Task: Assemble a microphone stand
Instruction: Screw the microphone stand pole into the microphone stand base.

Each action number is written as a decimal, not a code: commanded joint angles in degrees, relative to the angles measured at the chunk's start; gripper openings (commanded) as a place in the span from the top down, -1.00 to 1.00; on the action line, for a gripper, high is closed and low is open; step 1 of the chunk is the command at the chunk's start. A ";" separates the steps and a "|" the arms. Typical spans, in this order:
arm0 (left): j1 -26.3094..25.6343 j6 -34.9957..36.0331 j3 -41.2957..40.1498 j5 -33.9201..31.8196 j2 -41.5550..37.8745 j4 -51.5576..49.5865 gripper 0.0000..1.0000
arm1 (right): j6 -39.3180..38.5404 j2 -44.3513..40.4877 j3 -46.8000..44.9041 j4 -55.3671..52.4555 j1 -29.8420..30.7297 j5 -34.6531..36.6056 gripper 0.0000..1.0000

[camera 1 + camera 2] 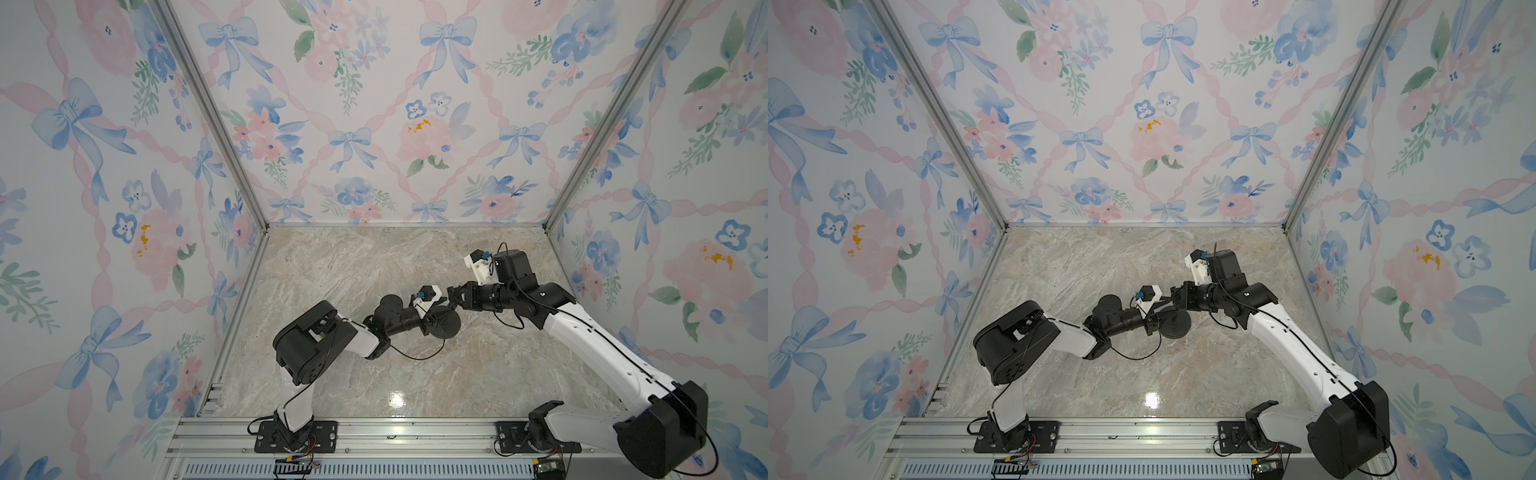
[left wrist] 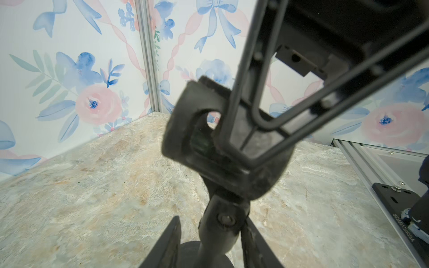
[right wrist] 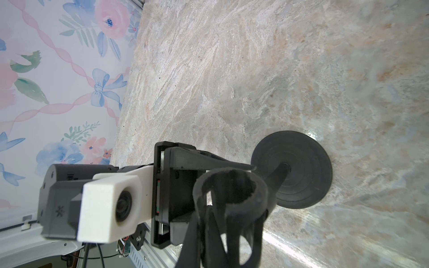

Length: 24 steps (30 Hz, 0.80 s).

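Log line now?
thin black rod in round black disc base | right gripper shut on black clip head | left gripper open around rod

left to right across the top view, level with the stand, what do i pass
left arm → microphone stand → right arm; both sets of jaws overlap the stand, so they are left out
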 commanded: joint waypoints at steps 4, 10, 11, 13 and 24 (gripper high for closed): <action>-0.14 1.27 3.03 -2.95 1.85 3.22 0.08 | 2.69 1.41 -1.83 -7.77 -0.23 -0.29 1.00; -0.64 1.88 4.26 -2.48 2.74 3.19 0.09 | 2.27 2.93 -1.17 -8.43 -0.34 -0.27 1.00; -0.71 1.97 4.43 -2.40 2.93 3.23 0.09 | 2.37 3.00 -1.29 -8.35 -0.29 -0.19 1.00; -0.86 1.98 4.63 -2.13 3.33 3.22 0.13 | 2.40 3.03 -1.26 -8.32 -0.29 -0.07 1.00; -0.91 2.72 4.64 -1.95 4.65 3.20 0.97 | 2.52 1.95 -0.30 -7.91 -0.25 -0.17 0.68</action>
